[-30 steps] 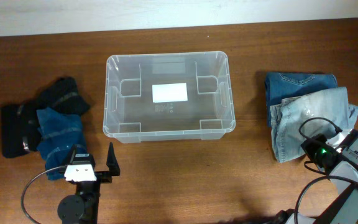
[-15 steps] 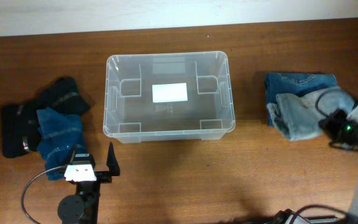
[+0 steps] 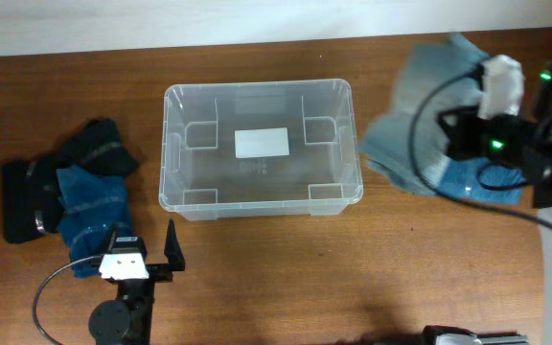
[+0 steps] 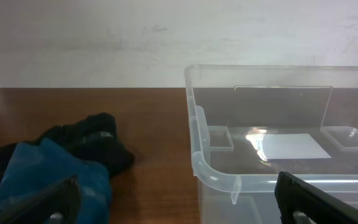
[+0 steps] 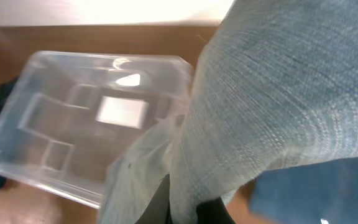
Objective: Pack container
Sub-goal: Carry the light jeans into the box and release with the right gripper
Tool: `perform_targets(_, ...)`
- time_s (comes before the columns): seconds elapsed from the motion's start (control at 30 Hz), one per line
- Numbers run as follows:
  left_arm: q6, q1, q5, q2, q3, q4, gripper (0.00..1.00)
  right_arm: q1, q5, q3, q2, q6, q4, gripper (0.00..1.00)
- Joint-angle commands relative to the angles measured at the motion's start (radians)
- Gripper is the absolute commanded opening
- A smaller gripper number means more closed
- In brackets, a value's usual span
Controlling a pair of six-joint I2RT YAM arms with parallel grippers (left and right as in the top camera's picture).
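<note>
Pale denim clamped in right hand, held up just right of clear container sitting in middle of surface. Left hand wide open down front, beside dark clothes pile.

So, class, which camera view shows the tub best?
Overhead: the whole tub shows, with rim, ribs and label. The left wrist catches only one end; the right wrist has it blurred, with its right side hidden behind denim.

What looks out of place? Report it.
Nothing spilled or damaged. Only the clothes pile left of the empty container is a rumpled heap, and light-blue jeans dangle crumpled from the right gripper.
</note>
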Motion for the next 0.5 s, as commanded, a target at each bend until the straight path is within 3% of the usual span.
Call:
perform_targets(0.0, 0.019, -0.004, -0.003, -0.01, -0.005, -0.004, 0.99, 0.142, -0.039, 0.064, -0.031, -0.039, 0.084, 0.04)
perform_targets(0.2, 0.019, -0.004, -0.003, -0.01, -0.005, -0.004, 0.99, 0.36, -0.019, 0.064, 0.011, -0.039, 0.236, 0.04)
perform_targets(0.47, 0.019, -0.004, -0.003, -0.01, -0.005, -0.004, 1.0, 0.497, -0.016, 0.064, 0.197, -0.038, 0.379, 0.04)
